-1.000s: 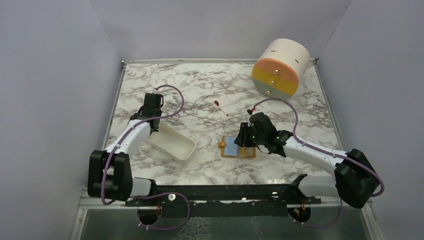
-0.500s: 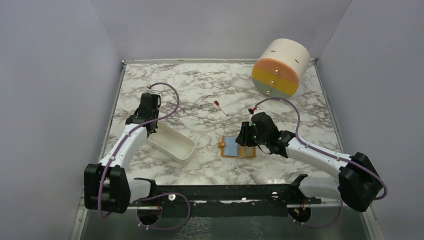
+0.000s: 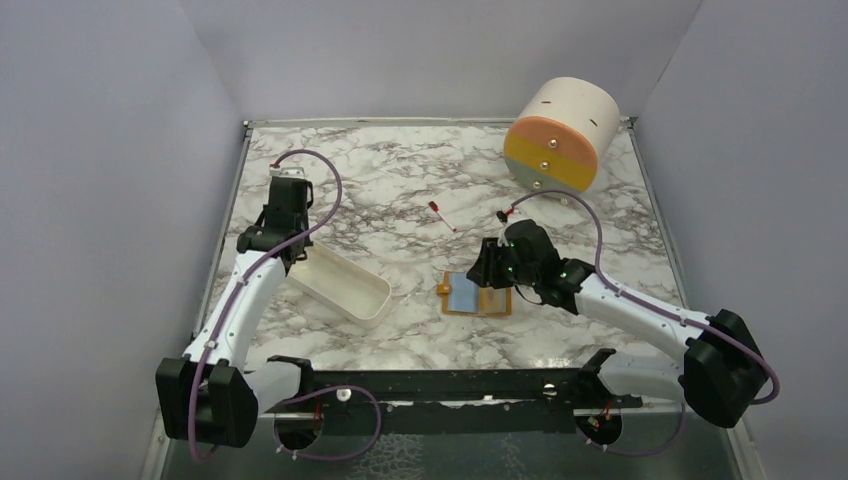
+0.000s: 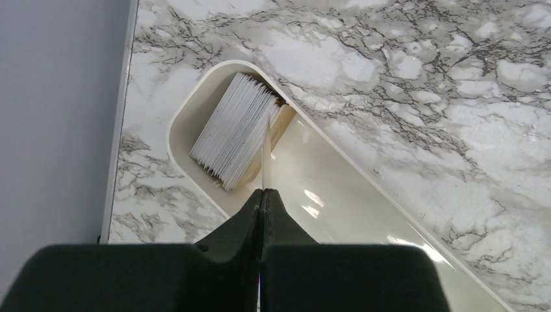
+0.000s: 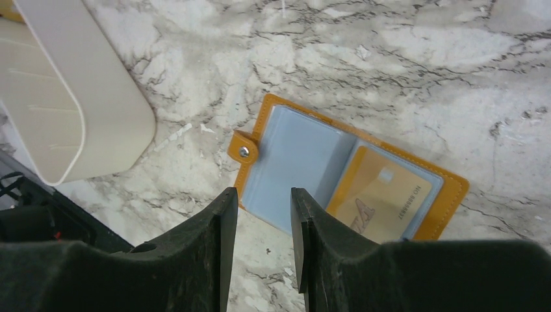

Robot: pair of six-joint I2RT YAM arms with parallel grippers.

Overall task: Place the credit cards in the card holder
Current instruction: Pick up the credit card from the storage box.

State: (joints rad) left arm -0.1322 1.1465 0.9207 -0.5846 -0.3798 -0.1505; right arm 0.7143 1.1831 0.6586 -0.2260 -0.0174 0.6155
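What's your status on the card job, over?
Left gripper shut on a thin card seen edge-on, at the card stack in the white oblong tray. Right gripper open above the open orange-tan leather wallet, one golden card pocketed. Nothing blocking.

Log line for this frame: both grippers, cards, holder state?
left gripper: shut on card at tray stack | right gripper: open over card holder | holder open, one stored card

Left gripper (image 4: 263,197) moved up off the white tray's (image 4: 175,117) end.
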